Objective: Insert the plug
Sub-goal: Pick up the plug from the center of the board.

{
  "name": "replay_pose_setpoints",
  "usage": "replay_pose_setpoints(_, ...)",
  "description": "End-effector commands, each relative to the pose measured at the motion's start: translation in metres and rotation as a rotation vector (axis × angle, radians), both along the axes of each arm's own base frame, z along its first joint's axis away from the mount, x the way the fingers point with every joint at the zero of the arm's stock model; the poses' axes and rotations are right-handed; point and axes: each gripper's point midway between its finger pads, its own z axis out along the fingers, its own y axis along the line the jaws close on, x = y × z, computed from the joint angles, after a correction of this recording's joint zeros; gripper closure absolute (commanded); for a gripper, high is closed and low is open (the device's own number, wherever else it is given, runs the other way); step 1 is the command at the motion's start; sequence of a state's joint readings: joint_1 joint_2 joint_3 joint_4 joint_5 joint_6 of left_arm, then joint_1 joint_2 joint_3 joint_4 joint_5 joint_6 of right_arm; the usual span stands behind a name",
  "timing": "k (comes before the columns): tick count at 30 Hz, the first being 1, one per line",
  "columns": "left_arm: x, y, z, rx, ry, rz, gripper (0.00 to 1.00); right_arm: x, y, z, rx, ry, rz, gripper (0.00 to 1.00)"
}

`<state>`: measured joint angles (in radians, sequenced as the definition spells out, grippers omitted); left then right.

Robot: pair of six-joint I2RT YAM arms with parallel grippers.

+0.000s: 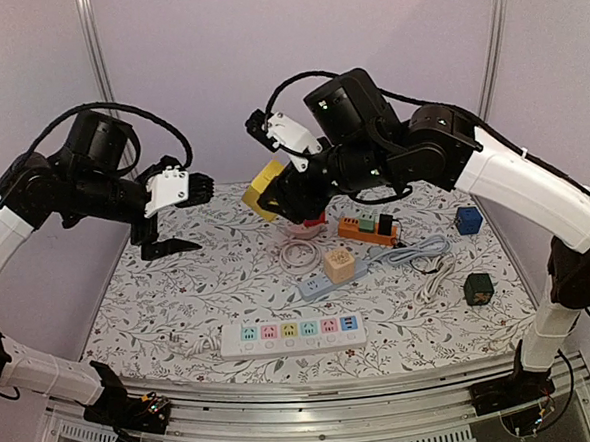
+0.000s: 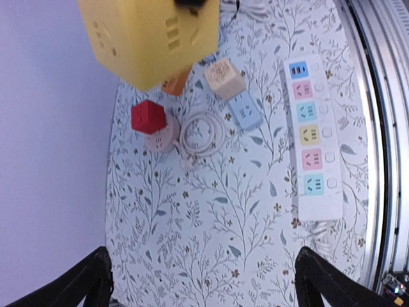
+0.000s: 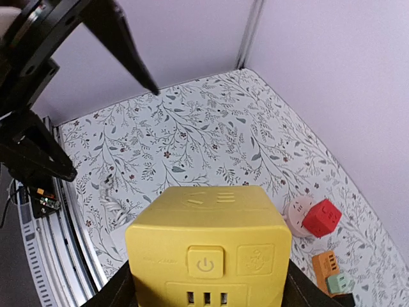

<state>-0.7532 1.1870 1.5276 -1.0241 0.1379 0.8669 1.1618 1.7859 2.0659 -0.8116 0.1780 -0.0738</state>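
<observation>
My right gripper (image 1: 273, 190) is shut on a yellow cube plug adapter (image 1: 266, 186) and holds it high above the back middle of the table. In the right wrist view the cube (image 3: 208, 246) fills the space between the fingers, power button facing the camera. In the left wrist view the cube (image 2: 150, 35) hangs at the top. My left gripper (image 1: 189, 212) is open and empty, raised over the back left; its fingertips (image 2: 86, 284) frame bare tablecloth. A white power strip with coloured sockets (image 1: 292, 334) lies near the front edge and shows in the left wrist view (image 2: 311, 137).
A red cube (image 1: 313, 221) sits on a round white socket with a coiled white cable (image 1: 299, 253). A peach cube (image 1: 339, 265) sits on a blue strip (image 1: 319, 284). An orange strip (image 1: 368, 227), a blue cube (image 1: 467, 219) and a dark green cube (image 1: 478, 289) lie right.
</observation>
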Motion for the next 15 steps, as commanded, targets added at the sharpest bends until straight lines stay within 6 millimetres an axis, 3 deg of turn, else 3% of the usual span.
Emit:
replay_pose_setpoints(1, -0.008, 0.089, -0.117, 0.491, 0.456, 0.163, 0.06, 0.040, -0.051, -0.010, 0.246, 0.376, -0.348, 1.00)
replay_pose_setpoints(4, -0.033, 0.125, -0.157, 0.652, 0.793, 0.218, 0.25, 0.034, -0.040, -0.020, 0.410, 0.665, -0.200, 1.00)
replay_pose_setpoints(5, -0.036, 0.129, -0.164, 0.660, 0.851, 0.230, 0.26, 0.023, -0.038, -0.021, 0.468, 0.778, -0.110, 1.00)
replay_pose_setpoints(8, -0.035, 0.121, -0.183, 0.597, 0.869, 0.185, 0.25, 0.021, -0.049, -0.008, 0.553, 0.841, -0.092, 1.00)
replay_pose_setpoints(13, -0.014, 0.103, -0.239, 0.507, 0.747, 0.126, 0.23, 0.028, -0.083, -0.028, 0.474, 0.777, -0.252, 1.00)
replay_pose_setpoints(15, -0.017, 0.102, -0.268, 0.510, 0.757, 0.117, 0.24, 0.030, -0.092, -0.038, 0.444, 0.782, -0.312, 1.00)
